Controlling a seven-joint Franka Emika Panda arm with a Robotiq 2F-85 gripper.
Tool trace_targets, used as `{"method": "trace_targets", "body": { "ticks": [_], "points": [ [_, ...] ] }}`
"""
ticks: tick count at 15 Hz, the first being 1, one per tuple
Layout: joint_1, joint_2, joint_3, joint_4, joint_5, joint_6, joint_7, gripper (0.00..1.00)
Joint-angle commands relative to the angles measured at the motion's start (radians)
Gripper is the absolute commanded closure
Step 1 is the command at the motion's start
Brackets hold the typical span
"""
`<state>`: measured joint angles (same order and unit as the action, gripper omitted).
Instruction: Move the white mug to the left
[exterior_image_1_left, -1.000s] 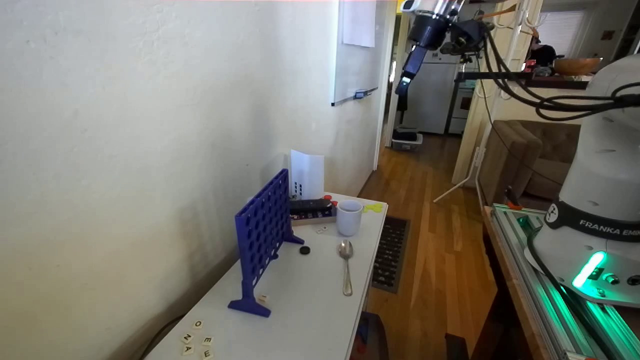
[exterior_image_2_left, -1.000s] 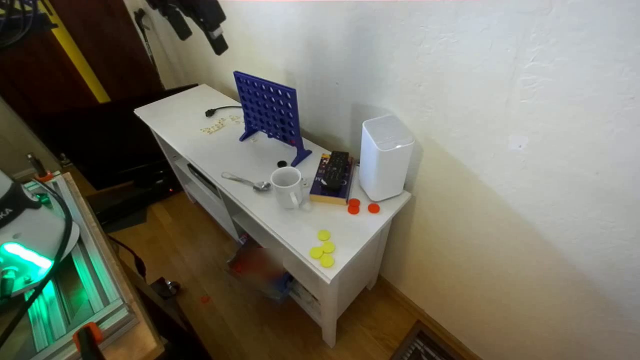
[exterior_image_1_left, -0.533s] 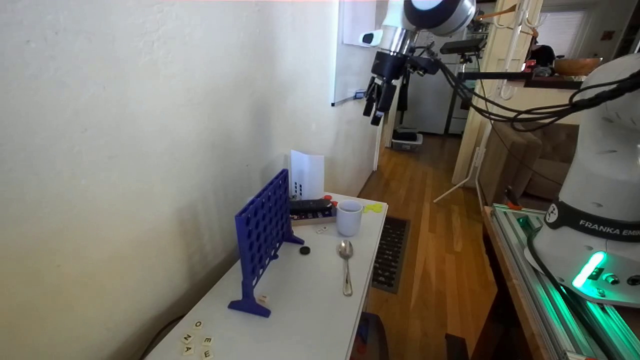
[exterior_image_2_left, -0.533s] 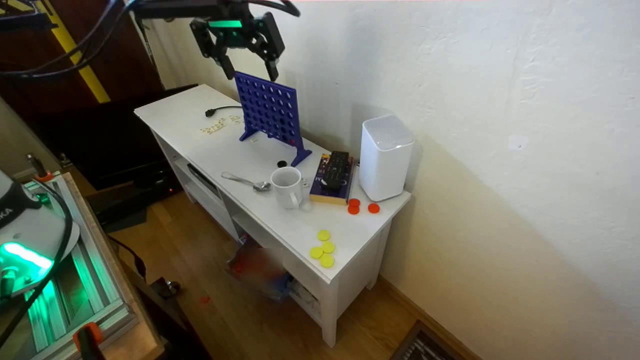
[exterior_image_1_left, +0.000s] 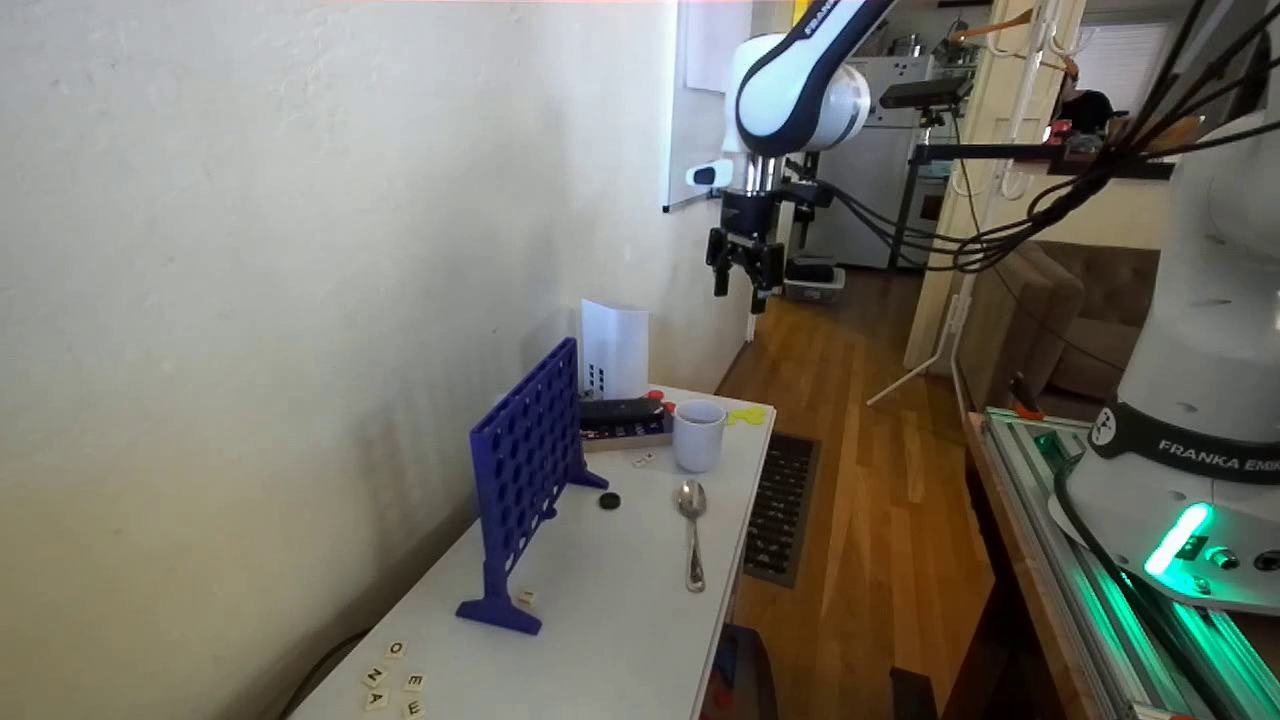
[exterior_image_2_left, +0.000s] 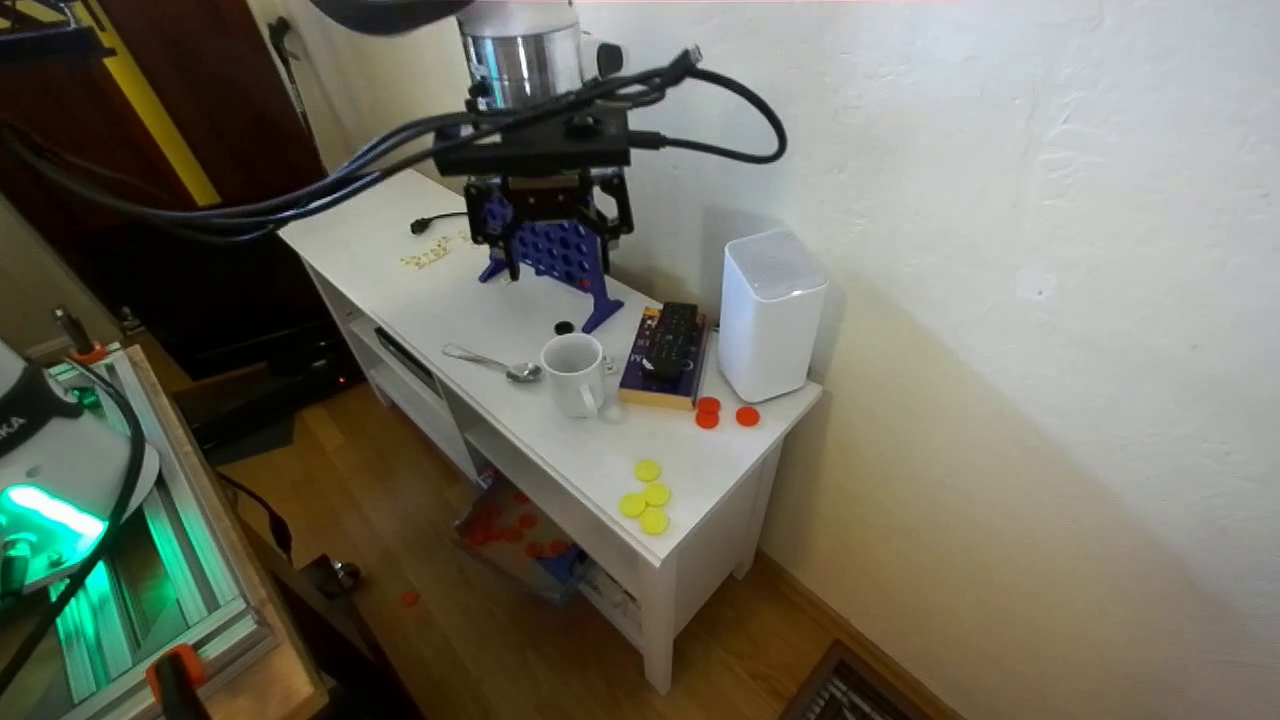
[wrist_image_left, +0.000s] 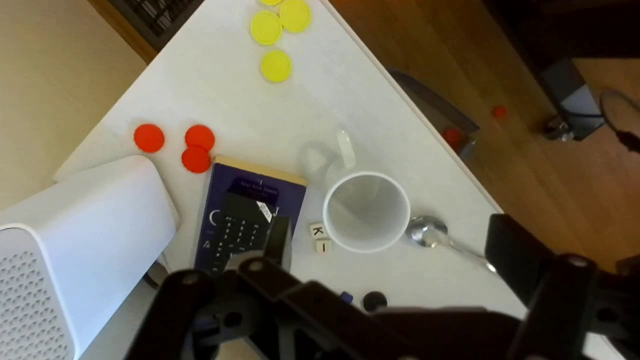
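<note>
Much around the white mug (exterior_image_1_left: 697, 440) in an exterior view: toward the wall (exterior_image_1_left: 300, 300), the blue game frame (exterior_image_1_left: 532, 462) and a book (exterior_image_1_left: 640, 440) topped by a black remote (exterior_image_1_left: 620, 411); a spoon (exterior_image_1_left: 693, 520) in front; higher up, the gripper (exterior_image_1_left: 740, 298), jaws apart.

In an exterior view, upright near the long edge of the white table (exterior_image_2_left: 600, 450), handle roughly toward the yellow discs (exterior_image_2_left: 656, 494); past the book, red discs (exterior_image_2_left: 707, 419) and a white box (exterior_image_2_left: 770, 330).

In the wrist view, seen between parted jaws, letter tiles (wrist_image_left: 317, 230) and the spoon's bowl just beside; a narrow strip of table toward the long edge, a broader stretch from handle to yellow discs.
</note>
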<state>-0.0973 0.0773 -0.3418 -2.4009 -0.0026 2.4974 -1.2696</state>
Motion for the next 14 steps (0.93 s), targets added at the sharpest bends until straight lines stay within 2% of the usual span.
{"method": "trace_targets", "body": {
  "ticks": [1,2,3,5,9,12,14],
  "points": [
    [-0.111,0.163,0.082,0.097,0.103,0.004,-0.206,0.00],
    [-0.146,0.186,0.103,0.132,0.146,-0.087,-0.234,0.00],
    [-0.127,0.114,0.100,0.055,0.065,-0.010,-0.141,0.00],
    [-0.162,0.166,0.120,0.094,0.099,-0.046,-0.186,0.00],
    [-0.168,0.182,0.127,0.117,0.102,-0.064,-0.192,0.00],
    [-0.218,0.228,0.156,0.120,0.151,-0.024,-0.286,0.00],
    [-0.282,0.266,0.188,0.125,0.199,-0.006,-0.426,0.00]
  ]
}}
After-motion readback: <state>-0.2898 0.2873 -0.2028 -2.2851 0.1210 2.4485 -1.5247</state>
